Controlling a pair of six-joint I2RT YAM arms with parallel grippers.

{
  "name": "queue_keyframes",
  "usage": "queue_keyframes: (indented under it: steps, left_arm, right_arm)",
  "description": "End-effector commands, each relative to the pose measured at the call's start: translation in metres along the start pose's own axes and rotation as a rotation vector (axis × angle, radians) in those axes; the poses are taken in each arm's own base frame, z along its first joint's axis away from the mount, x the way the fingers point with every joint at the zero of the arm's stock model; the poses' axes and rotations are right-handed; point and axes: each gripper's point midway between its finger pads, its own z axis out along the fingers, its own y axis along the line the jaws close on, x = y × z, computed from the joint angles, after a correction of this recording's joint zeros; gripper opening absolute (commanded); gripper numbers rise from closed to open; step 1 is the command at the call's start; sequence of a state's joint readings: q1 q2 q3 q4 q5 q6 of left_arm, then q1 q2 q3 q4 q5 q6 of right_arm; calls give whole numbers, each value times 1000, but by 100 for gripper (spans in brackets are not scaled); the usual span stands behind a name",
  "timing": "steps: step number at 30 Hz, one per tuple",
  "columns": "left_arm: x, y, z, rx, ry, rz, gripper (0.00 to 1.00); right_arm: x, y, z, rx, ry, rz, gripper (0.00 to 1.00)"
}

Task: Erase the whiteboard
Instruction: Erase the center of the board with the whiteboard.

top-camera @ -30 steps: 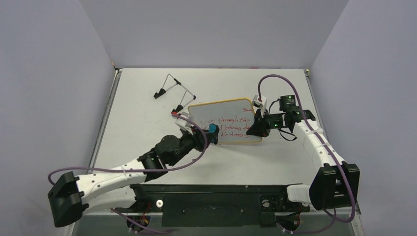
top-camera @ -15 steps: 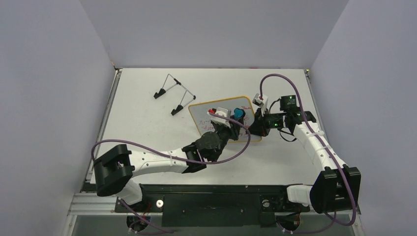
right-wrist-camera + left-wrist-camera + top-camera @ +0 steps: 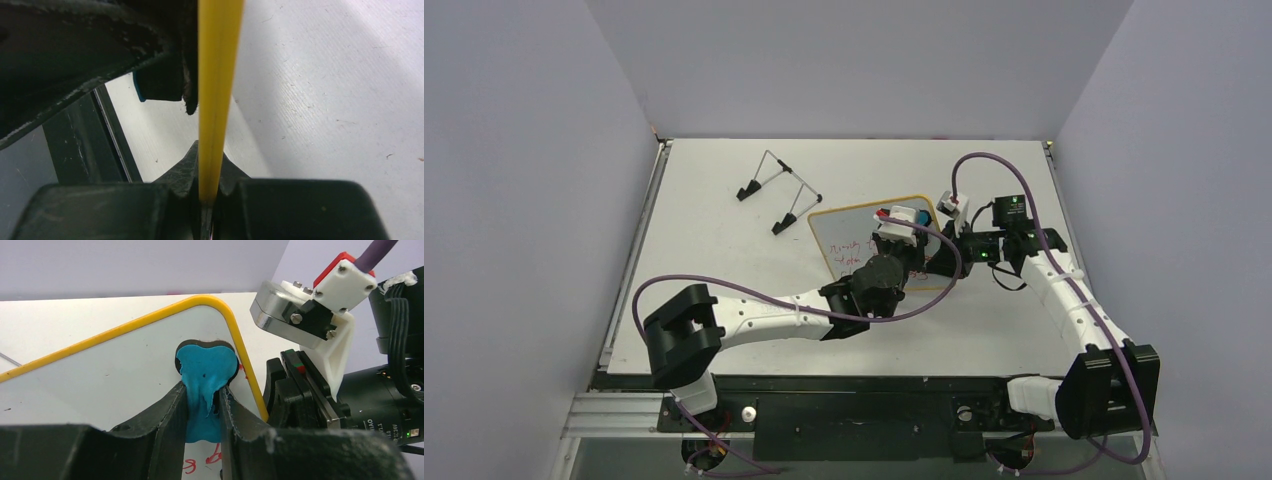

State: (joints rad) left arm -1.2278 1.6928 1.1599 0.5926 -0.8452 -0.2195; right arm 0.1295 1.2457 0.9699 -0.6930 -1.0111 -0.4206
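Note:
The whiteboard [image 3: 842,230], white with a yellow-orange rim, is held up tilted over the table with red writing [image 3: 850,256] on its left part. My left gripper [image 3: 202,401] is shut on the blue eraser [image 3: 206,371] and presses it on the board [image 3: 110,375] near its upper right corner. From above, the left gripper [image 3: 921,243] is mostly hidden under its wrist. My right gripper [image 3: 212,192] is shut on the board's rim [image 3: 216,75], seen edge-on. It holds the board's right edge in the top view [image 3: 946,262]. A few red marks [image 3: 192,466] show below the eraser.
A thin wire stand [image 3: 779,190] with black feet stands behind and left of the board. The right gripper's fingers [image 3: 282,390] and wrist camera mount [image 3: 310,310] sit close to the right of the eraser. Grey walls enclose the table.
My left arm has swept the eraser from the board's left part across to its upper right corner. Writing on the upper right part is mostly gone. The right gripper has kept its hold.

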Motion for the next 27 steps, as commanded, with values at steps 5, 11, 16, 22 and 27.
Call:
queue_keyframes:
  steps: [5,11,16,22,27]
  left_arm:
    - [2,-11,-2,64,37,-9,0]
    - [-1,16,13,24,46,-40,0]
    - [-3,5,9,98,56,-58,0]
    - [6,-4,0,116,75,-64,0]
    - [2,6,6,100,85,-73,0]
  right_arm:
    - [-20,22,-5,-54,-50,-149,0]
    - [-15,23,-6,-66,-22,-173,0]
    - [-11,22,-4,-83,-6,-162,0]
    - [-4,22,-4,-95,18,-184,0]
    - [-2,23,-6,-92,20,-204,0]
